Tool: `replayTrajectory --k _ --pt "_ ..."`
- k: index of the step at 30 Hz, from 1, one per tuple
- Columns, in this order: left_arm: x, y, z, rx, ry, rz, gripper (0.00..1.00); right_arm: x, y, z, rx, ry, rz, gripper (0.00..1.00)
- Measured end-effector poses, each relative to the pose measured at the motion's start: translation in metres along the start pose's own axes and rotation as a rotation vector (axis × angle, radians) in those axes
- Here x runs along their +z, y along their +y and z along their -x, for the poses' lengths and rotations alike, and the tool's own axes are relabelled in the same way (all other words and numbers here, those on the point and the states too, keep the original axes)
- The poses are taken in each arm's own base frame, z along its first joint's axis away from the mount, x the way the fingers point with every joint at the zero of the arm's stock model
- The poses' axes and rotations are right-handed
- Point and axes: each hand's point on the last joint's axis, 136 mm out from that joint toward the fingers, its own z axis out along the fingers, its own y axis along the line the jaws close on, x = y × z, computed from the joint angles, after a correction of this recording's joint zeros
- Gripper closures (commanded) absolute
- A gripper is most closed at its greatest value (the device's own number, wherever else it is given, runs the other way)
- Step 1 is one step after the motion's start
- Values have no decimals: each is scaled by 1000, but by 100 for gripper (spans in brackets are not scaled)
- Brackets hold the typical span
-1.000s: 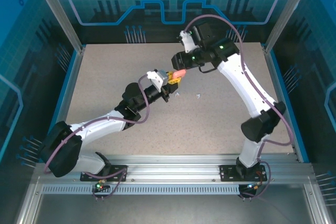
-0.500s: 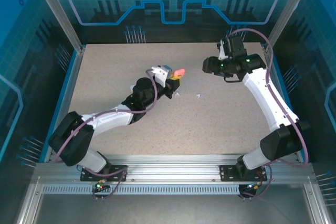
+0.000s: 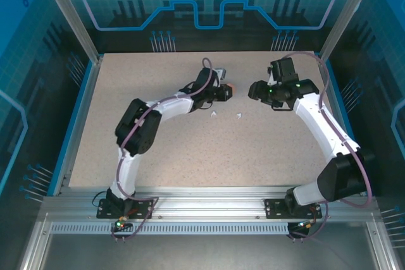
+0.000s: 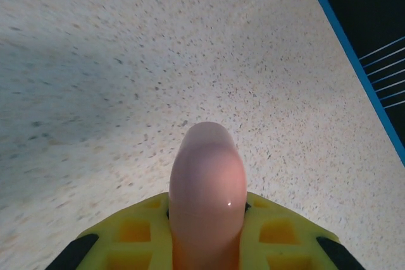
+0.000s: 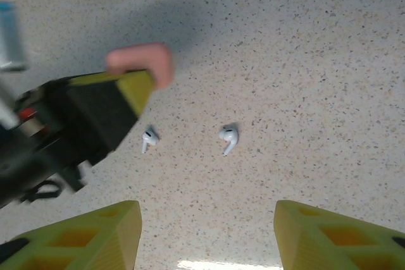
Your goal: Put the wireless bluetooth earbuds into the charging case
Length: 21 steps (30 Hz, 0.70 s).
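My left gripper (image 3: pixel 229 91) is shut on a salmon-pink pebble-like charging case (image 4: pixel 207 184), whose rounded end sticks out past the yellow fingers (image 4: pixel 278 232). In the right wrist view the same case (image 5: pixel 144 62) shows at the upper left, held by the left gripper (image 5: pixel 123 93). Two white earbuds (image 5: pixel 149 138) (image 5: pixel 228 137) lie loose on the speckled table, just near of the case. My right gripper (image 5: pixel 205 232) hangs open above them with nothing between its fingers. In the top view the earbuds (image 3: pixel 214 115) (image 3: pixel 239 116) lie between the two arms.
The table's blue right edge (image 4: pixel 354 55) runs well beyond the left gripper in its wrist view. Blue enclosure walls (image 3: pixel 82 86) ring the table. Open speckled tabletop (image 3: pixel 209 156) spreads across the near half.
The right gripper has drawn away to the right from the pink case. The left arm has swung the case lower and to the right over the table.
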Motion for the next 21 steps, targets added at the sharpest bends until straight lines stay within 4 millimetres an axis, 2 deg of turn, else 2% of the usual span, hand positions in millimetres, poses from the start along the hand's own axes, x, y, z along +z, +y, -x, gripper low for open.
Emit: replayTrajectory --k 4,10,13,16,21 --pt "34 -2 2 -50 92 -9 100 -2 1 0 1 -6 11 42" --pt "67 -5 11 -80 172 6 97 2 0 -4 5 2 21 42" --pt "76 -6 17 -82 188 13 91 4 0 -6 9 9 24 42" --pt "80 -7 19 -80 201 16 91 4 2 -6 9 7 32 41" --pt "81 4 10 -95 230 37 91 1 4 -4 10 0 46 41"
